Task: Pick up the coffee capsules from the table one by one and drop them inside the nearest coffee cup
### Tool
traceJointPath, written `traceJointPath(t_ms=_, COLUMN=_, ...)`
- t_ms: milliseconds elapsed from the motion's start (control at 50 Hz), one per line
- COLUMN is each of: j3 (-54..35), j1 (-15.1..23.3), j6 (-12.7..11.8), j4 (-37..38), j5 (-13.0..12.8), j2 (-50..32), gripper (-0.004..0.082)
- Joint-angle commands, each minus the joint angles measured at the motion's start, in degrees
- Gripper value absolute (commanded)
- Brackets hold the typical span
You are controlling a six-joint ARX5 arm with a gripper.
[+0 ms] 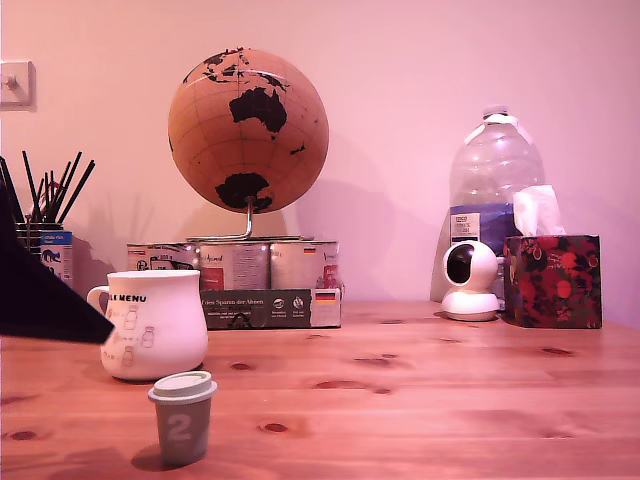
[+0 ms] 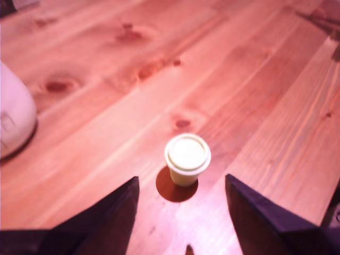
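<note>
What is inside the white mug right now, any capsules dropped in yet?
Cannot tell. The exterior view shows the mug side-on, so its wall hides the inside, and the wrist view catches only its outer edge. One capsule stands on the table in front of it.

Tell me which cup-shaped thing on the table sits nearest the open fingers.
The capsule, grey-green with a white "2", stands upright just ahead of the fingers. The white mug sits farther off.
</note>
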Motion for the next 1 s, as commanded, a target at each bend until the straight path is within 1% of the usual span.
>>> traceJointPath(t_ms=0, j3=-1.68, j1=-1.01, j6=-0.02, j4=1.07, j5=0.04, j2=1.27, gripper=0.0488)
traceJointPath(t_ms=220, j3=-1.68, j1=-3.30, j6=0.00, j4=2.51, j5=-0.04, j2=6.29, gripper=0.0488)
traceJointPath(t_ms=260, j3=-1.68, j1=-3.45, j6=0.04, j4=2.97, j5=-0.44, j2=7.21, gripper=0.0488)
traceJointPath(t_ms=440, j3=-1.68, j1=-3.48, j6=0.72, j4=5.60, j5=-1.88, j2=11.45, gripper=0.0488)
traceJointPath(t_ms=660, j3=-1.38, j1=-3.48, j6=1.05, j4=9.70, j5=-1.99, j2=14.62, gripper=0.0488)
traceJointPath(t_ms=820, j3=-0.76, j1=-3.48, j6=1.09, j4=9.81, j5=-2.84, j2=15.67, gripper=0.0488)
traceJointPath(t_ms=980, j3=0.09, j1=-3.50, j6=1.09, j4=9.81, j5=-2.73, j2=17.27, gripper=0.0488)
